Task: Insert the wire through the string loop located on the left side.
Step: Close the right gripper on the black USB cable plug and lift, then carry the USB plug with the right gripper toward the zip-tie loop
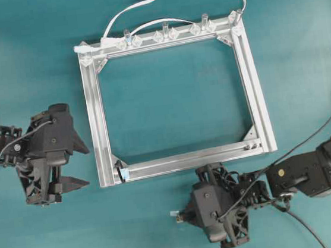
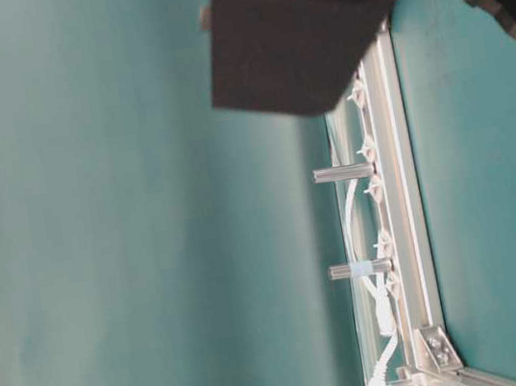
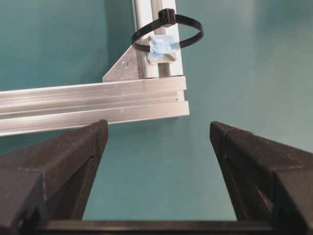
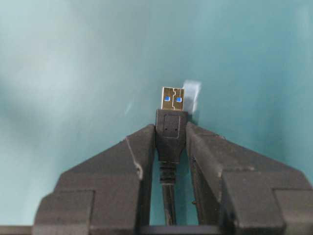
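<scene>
Your wire (image 4: 171,128) is sitting plug-first between the right gripper (image 1: 185,216)'s clamping fingers, lower centre overhead, its cable mostly hidden. The string loop (image 3: 167,32) is taped to the frame (image 1: 97,132)'s lower-left corner. Your left gripper (image 1: 79,165) is hovering beside it, fingers spread wide.
</scene>
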### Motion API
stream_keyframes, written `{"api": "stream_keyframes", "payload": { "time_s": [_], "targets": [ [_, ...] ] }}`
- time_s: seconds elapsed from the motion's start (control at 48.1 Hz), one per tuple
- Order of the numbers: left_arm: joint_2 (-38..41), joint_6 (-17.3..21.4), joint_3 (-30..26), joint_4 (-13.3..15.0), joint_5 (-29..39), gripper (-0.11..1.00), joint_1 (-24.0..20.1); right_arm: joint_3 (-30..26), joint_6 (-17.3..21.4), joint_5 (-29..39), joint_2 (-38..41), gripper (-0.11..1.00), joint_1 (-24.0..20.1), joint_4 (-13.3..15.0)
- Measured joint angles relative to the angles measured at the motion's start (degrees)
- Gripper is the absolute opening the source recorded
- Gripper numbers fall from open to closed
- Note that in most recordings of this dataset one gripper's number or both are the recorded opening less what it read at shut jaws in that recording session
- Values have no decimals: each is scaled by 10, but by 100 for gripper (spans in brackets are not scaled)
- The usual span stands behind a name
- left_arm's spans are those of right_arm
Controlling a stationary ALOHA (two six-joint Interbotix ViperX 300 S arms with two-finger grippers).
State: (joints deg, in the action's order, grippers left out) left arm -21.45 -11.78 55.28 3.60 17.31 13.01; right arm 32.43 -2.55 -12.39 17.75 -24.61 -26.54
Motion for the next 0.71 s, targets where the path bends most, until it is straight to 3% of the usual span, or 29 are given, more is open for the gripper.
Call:
{"api": "stream_keyframes", "payload": {
  "time_s": [0.166,0.561,0.707],
  "targets": [
    [1,0,-1,0,0,87,0,2,0,18,-40,24,9,10],
    [0,0,-1,0,0,87,0,4,1,120,-103,24,75,92],
    [0,0,0,0,0,87,0,4,0,140,-120,24,88,106]
  ]
}}
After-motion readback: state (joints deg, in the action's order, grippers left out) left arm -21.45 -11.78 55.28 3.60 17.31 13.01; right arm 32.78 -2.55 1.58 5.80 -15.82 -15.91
